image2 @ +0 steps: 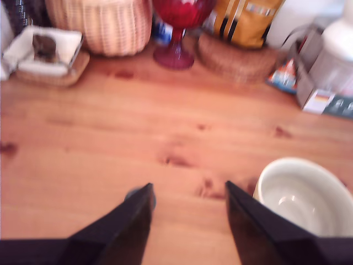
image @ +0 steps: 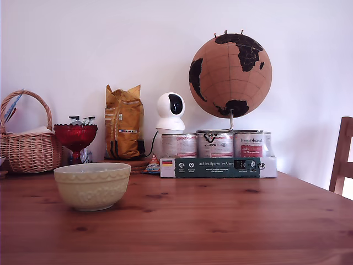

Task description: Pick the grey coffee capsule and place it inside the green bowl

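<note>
black gripper (image2: 188, 190) fingers (image2: 129, 221) spread apart, nothing between them, hanging over bare wood table (image2: 165, 127). small grey round thing (image2: 134, 193) peeks out at the tip of one finger, mostly hidden; likely the capsule, can't confirm, and can't tell if it touches the finger. green bowl (image2: 309, 187) sits just beside the other finger, upright, nothing visible inside, rim cut off by the frame edge in wrist view.

wide open board ahead of the fingers up to the back row: basket (image2: 102, 25), red dish (image2: 177, 27), yellow bag (image2: 245, 22), woven mat (image2: 237, 58) under it, small tray (image2: 47, 52) at the far corner.

exterior view: bowl at the exterior view's left, near the front, well apart from everything. table to its right is free up to the edge. back row holds basket, red dish, bag, white camera (image: 170, 113), cans (image: 215, 144) on a box (image: 218, 167), globe (image: 230, 74). chair (image: 343, 157) at the exterior view's right edge. arm not visible there.
</note>
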